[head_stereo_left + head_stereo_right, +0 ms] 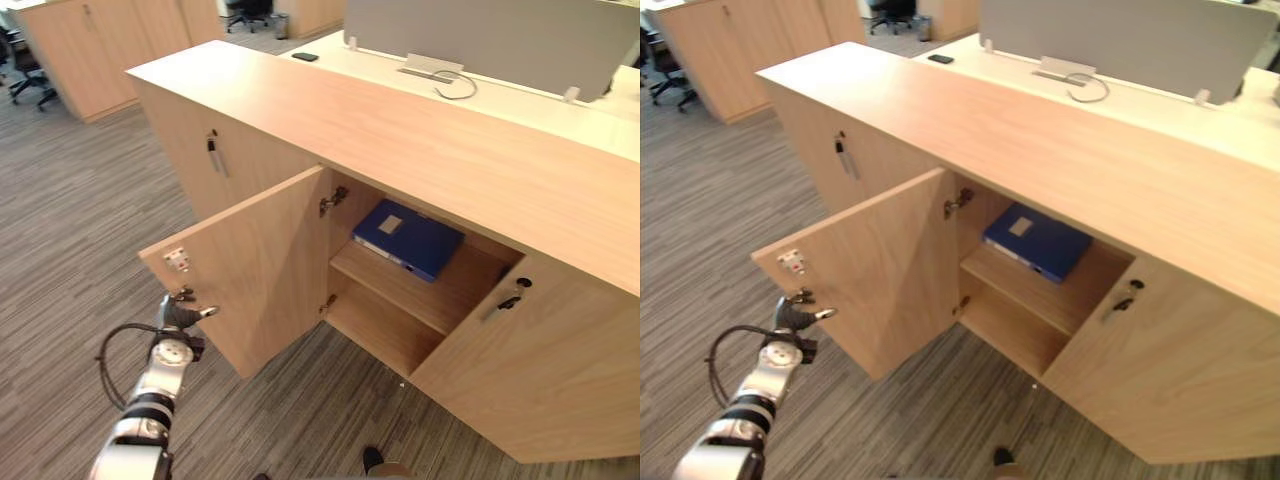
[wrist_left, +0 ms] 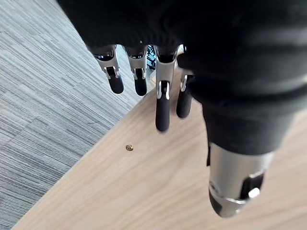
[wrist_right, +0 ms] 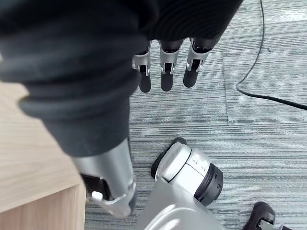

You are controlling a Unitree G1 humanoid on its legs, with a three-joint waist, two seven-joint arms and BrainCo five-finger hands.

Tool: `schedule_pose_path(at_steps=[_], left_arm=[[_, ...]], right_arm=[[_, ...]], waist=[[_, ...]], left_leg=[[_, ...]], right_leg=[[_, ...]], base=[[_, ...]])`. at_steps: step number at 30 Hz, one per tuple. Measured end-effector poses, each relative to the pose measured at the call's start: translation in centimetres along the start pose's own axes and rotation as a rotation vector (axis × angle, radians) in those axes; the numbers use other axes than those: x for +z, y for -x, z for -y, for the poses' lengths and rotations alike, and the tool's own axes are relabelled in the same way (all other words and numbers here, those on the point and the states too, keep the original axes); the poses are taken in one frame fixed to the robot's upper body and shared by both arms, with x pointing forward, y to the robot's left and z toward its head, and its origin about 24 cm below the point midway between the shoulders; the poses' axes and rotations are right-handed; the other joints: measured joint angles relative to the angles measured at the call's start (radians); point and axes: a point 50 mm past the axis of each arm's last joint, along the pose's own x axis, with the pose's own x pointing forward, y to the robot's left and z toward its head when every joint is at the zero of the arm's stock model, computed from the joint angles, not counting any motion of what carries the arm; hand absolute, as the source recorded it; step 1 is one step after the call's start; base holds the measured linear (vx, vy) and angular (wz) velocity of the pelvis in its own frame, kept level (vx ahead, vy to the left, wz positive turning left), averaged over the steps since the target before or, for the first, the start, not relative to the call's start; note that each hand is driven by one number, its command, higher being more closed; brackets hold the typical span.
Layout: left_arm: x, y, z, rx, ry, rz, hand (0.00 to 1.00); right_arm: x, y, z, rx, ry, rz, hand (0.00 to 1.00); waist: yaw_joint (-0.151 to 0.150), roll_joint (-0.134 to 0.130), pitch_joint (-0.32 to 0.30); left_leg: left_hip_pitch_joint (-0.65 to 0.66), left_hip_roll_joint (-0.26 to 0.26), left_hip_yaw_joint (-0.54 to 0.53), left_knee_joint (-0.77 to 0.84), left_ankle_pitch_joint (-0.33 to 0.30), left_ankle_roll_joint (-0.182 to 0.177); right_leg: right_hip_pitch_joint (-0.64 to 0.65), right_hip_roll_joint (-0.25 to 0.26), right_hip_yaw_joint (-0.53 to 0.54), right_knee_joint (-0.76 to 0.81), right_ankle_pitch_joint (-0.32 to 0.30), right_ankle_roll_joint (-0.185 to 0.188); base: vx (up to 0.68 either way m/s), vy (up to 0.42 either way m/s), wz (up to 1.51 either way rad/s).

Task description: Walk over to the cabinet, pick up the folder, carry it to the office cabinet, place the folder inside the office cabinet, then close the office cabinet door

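fingers (image 2: 162,112) of the left hand (image 1: 178,315) stretch straight, holding nothing, by the outer edge of the open door (image 1: 260,265) of the office cabinet (image 1: 400,140). right hand (image 3: 166,76) hangs loose-fingered and empty over the carpet (image 3: 278,143). blue folder (image 1: 408,238) lies flat on the upper shelf (image 1: 420,295) inside the cabinet.

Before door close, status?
Left robot hand open, by door edge. Right robot hand open, over floor. Folder on upper shelf. Door open, nothing seen blocking.

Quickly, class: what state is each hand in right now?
Left hand: open, at the cabinet door, holding nothing.
Right hand: open, holding nothing.
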Motion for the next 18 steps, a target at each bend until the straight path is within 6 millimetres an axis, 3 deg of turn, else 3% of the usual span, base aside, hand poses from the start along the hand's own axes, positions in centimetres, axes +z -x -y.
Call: schedule_pose_path(at_steps=[7, 11, 18], left_arm=[[-3.2, -0.9, -3.9, 0.057, 0.126, -0.219, 0.00], [-4.8, -0.6, -4.9, 0.080, 0.274, -0.316, 0.00], [-5.3, -0.5, -5.7, 0.094, 0.350, -0.341, 0.00]], right_arm=[[-1.1, 0.0, 1.8, -0.036, -0.107, -0.044, 0.00], [-3.0, 0.4, 3.3, -0.064, -0.126, -0.096, 0.00], [-3.9, 0.6, 4.6, -0.091, -0.175, -0.121, 0.00]], waist=[[-0.036, 0.002, 0.001], [-0.041, 0.007, 0.004], [-0.042, 0.007, 0.004]], left_leg=[[0.053, 0.024, 0.045, 0.000, -0.032, -0.027], [0.068, 0.041, 0.065, 0.000, -0.044, -0.039], [0.066, 0.040, 0.065, 0.000, -0.045, -0.040]], right_leg=[[-0.001, 0.035, 0.078, 0.000, 0.006, -0.001], [-0.007, 0.058, 0.102, 0.001, 0.011, -0.009], [-0.012, 0.059, 0.107, 0.003, 0.013, -0.011]], base=[[0.05, 0.004, -0.41], [-0.03, -0.013, -0.19], [-0.02, 0.000, -0.05]])
